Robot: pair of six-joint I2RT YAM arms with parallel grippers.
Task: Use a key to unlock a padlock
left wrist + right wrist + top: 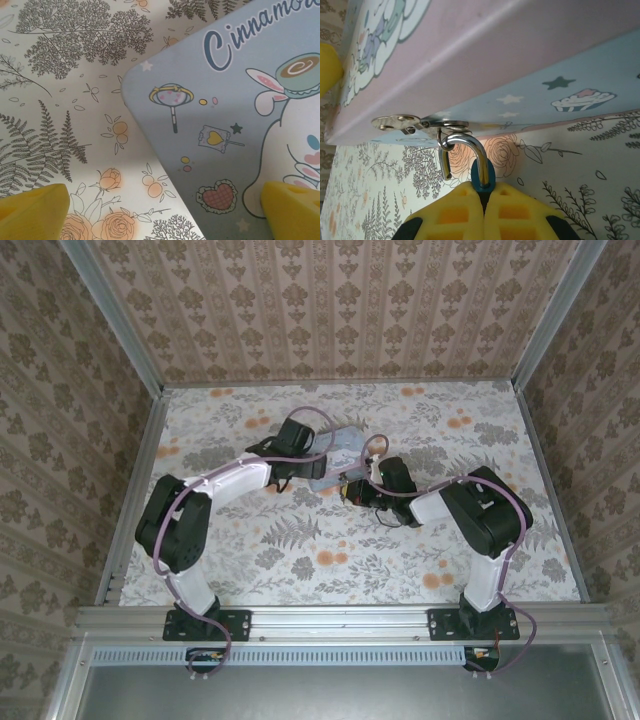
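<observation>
In the right wrist view my right gripper (484, 192) has its yellow fingers shut on the padlock (483, 175), a small dark teal body. Its silver shackle (470, 145) hooks through the wire loop of the pale blue tin's metal hasp (395, 121). The shackle's short end (446, 167) hangs free of the body. The key is hidden. My left gripper (165, 215) is open, with one yellow fingertip (35, 212) over the tablecloth and the other over the tin's lid (225, 115). From above, both grippers, left (318, 462) and right (352, 490), meet at the tin (340, 450).
The tin lies mid-table on a floral cloth (300, 540). Patterned walls with metal posts (130, 480) close in the left, right and far sides. Purple cables (310, 420) loop off both arms near the tin.
</observation>
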